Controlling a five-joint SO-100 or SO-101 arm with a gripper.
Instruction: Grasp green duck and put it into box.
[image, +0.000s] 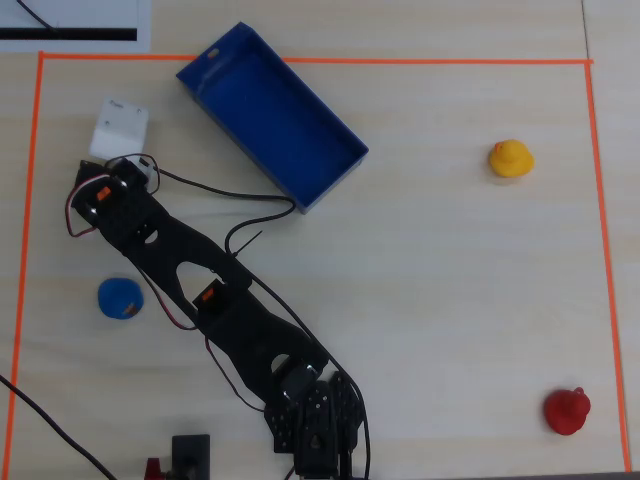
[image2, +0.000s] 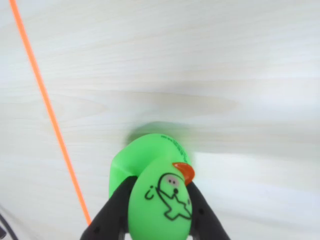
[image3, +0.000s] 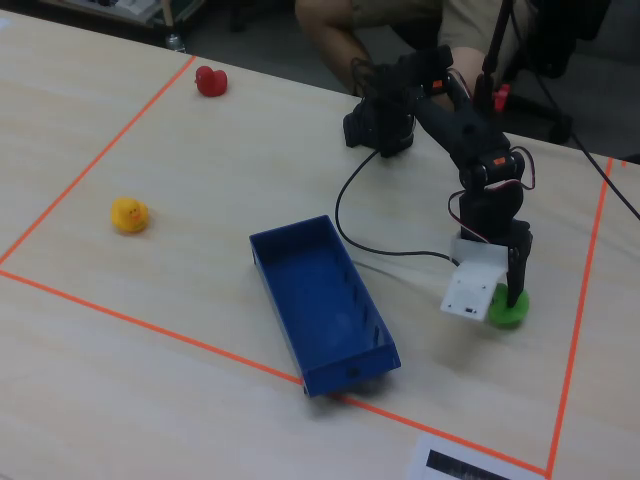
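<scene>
The green duck (image2: 159, 200), with an orange beak and a black drawing on it, sits between my black fingers (image2: 112, 210) in the wrist view. My gripper (image2: 160, 185) is shut on it. In the fixed view the duck (image3: 508, 309) is at table level under my gripper (image3: 513, 293), to the right of the blue box (image3: 350, 375); I cannot tell whether it touches the table. In the overhead view the duck is hidden under the black gripper, left of the empty box (image: 333, 183).
A blue duck (image: 120, 297) lies left of the arm, a yellow duck (image: 510, 158) at the right and a red duck (image: 567, 410) at the lower right. Orange tape (image: 300, 60) borders the work area. A black cable (image: 230, 195) runs beside the box.
</scene>
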